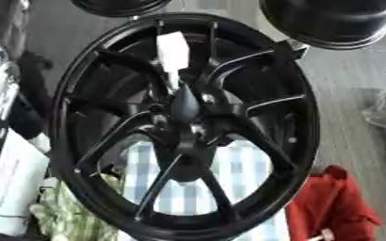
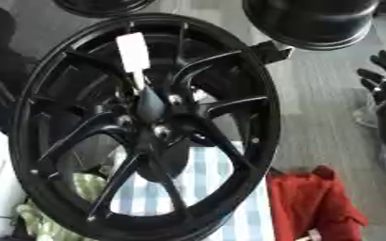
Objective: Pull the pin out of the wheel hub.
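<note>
A black multi-spoke wheel [image 1: 299, 122] fills the middle of both views, tilted toward me. A pin stands out of its hub [image 1: 182, 129]: a dark tapered body [image 1: 184, 103] topped by a white flat end [image 1: 172, 49], leaning up and to the left. Nothing touches the pin. My right hand [image 2: 379, 77] shows only as black fingers at the right edge, well away from the wheel, spread and holding nothing. My left hand shows only as a dark blur at the left edge.
Two more black wheels sit at the top, one large [image 1: 336, 23] and one smaller [image 1: 118, 5]. Under the wheel lie a blue-white checked cloth [image 1: 237, 169], a green checked cloth [image 1: 64, 212] and a red cloth [image 1: 332, 207]. A white box [image 1: 11, 188] stands at the left.
</note>
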